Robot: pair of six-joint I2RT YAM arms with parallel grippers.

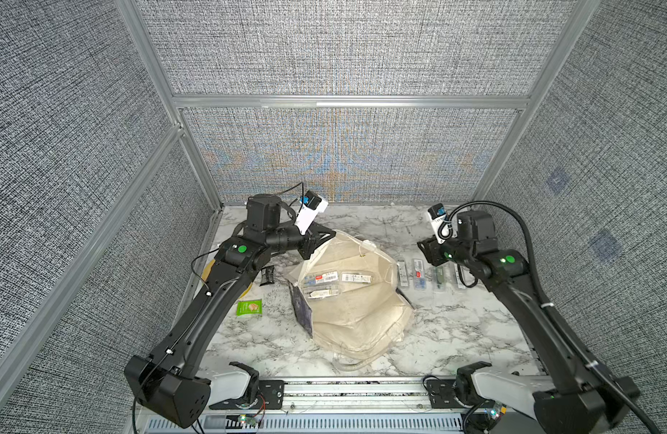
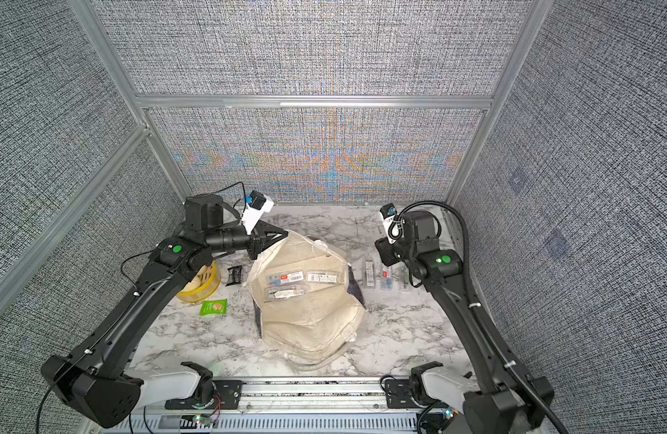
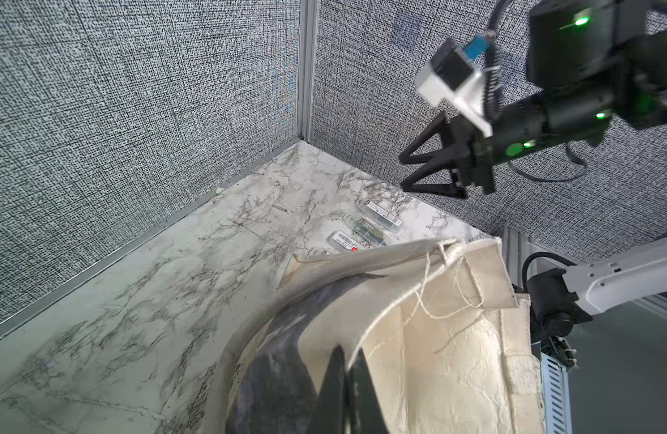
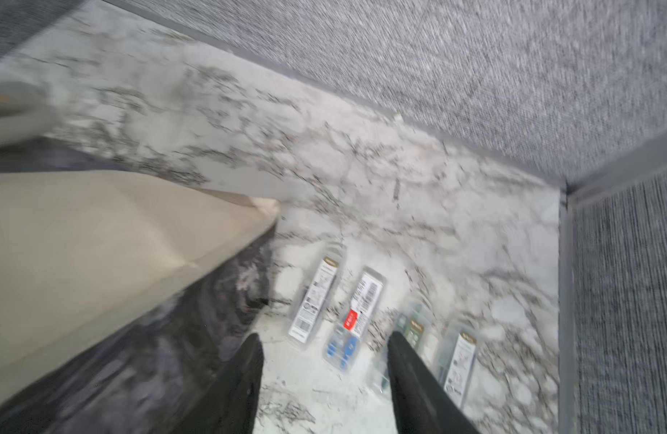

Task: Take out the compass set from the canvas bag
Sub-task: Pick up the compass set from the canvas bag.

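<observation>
Fingers (image 3: 333, 387) of the left gripper (image 1: 332, 235) are pinched tight on the far-left rim of the canvas bag (image 1: 358, 312), holding that edge raised with the mouth gaping. Fingers (image 4: 249, 375) of the right gripper (image 4: 326, 340) stand about half apart and empty, hanging over a row of packs (image 1: 418, 273) on the marble table (image 1: 455, 330) just right of the bag. Three compass set packs (image 1: 324, 280) lie inside the bag on its cream lining. A green sachet (image 1: 249, 307) lies left of the bag.
</observation>
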